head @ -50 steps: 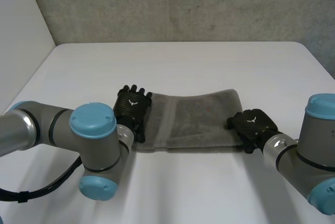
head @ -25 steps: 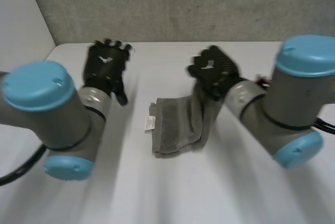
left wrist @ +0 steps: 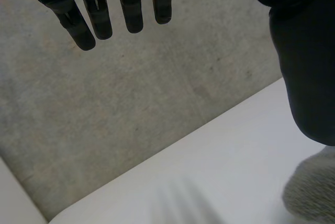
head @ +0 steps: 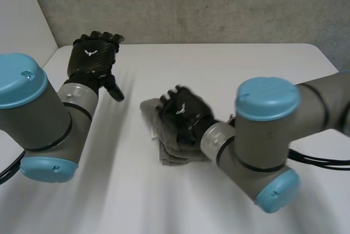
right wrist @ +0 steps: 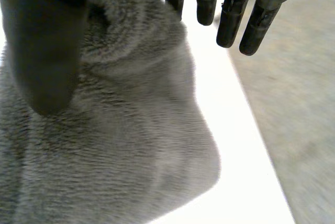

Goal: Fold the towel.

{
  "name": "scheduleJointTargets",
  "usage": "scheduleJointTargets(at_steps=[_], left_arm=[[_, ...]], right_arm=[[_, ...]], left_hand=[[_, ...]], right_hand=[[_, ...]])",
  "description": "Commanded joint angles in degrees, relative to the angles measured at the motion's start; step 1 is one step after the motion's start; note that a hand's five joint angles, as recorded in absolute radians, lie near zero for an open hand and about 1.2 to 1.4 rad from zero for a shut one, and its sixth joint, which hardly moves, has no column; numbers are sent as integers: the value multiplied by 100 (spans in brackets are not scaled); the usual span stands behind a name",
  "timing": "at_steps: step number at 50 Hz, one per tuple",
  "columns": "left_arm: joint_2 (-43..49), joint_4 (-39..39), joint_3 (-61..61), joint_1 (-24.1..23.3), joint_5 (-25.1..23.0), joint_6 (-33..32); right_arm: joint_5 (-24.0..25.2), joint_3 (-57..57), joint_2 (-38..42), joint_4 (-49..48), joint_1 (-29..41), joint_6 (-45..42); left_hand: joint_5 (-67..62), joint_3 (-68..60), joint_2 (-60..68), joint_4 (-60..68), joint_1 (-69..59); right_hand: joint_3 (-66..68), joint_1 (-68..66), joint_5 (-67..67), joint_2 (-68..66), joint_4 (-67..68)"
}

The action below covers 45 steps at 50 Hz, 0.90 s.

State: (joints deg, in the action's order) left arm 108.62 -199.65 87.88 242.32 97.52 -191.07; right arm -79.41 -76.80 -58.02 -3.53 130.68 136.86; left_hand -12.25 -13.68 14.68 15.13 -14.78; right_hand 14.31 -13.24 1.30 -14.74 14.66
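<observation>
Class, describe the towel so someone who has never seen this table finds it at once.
Start at the white table below the grey wall. Near its middle, under the right hand, lies the towel: a grey, fluffy, bunched heap, the only cloth there, with a small white label at one edge.

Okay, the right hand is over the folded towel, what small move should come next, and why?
Probably press the right hand down and smooth the towel flat: it lies doubled but lumpy under that open hand, and the left hand is open, off the towel.
</observation>
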Motion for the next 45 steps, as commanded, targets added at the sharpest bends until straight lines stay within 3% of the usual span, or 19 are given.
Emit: scheduleJointTargets(at_steps=[1,7,9,24,33,38,45], left_arm=[[80,-127,-69,-299,-31,324],[309,-110,-43,-432,-22,553],[528,-110,-51,-746,-31,597],[1767,-39,-113,-1047,-49,474],[1874,137,-289,-1038,-31,290],[1724,348,-324,-1056,-22,307],[821,812,-455,-977,13,351]], right_arm=[[-92,-414,-762,-298,-648,1884],[-66,-370,-807,-236,-1010,2907],[-57,-309,-755,-62,-1167,3100],[-66,42,405,309,-1124,3118],[-66,157,661,528,-1124,3092],[-39,148,485,564,-1106,3092],[-249,-19,-822,467,-1220,3136]], left_hand=[[1221,363,-463,-508,473],[1221,363,-463,-508,473],[1221,363,-463,-508,473],[1187,330,-429,-475,439],[1170,313,-413,-458,423],[1170,313,-413,-458,423],[1221,363,-463,-508,473]], right_hand=[[-431,324,-130,474,-466],[-431,324,-130,474,-466],[-431,324,-130,474,-466],[-431,324,-130,474,-466],[-431,324,-130,474,-466],[-431,324,-130,474,-466],[-431,324,-130,474,-466]])
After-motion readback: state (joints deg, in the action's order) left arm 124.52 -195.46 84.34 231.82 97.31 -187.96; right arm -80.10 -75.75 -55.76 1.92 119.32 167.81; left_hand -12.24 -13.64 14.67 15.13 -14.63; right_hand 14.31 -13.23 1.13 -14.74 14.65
